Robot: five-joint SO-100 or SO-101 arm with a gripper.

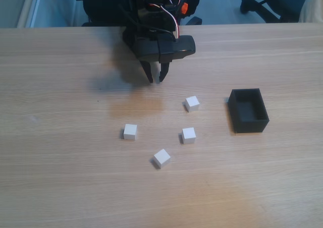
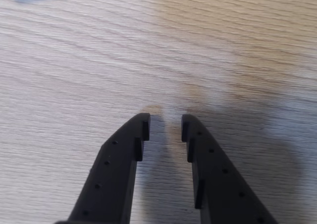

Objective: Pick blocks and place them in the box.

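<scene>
A pale wood-grain table (image 1: 60,187) is seen spreading across the fixed view, and its grain is picked up close in the wrist view. Beyond its far edge, a black office chair base (image 1: 262,6) is glimpsed on a bluish floor (image 1: 222,1).

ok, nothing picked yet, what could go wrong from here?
1. The four small white cubes look alike and sit close together; going for the nearest one, the black claw could nudge the middle cube.
2. In the wrist view the claw is open only by a narrow gap over bare wooden table; it may need to open wider to straddle a cube.
3. The small black open-topped box looks light; a low approach could push it.
</scene>
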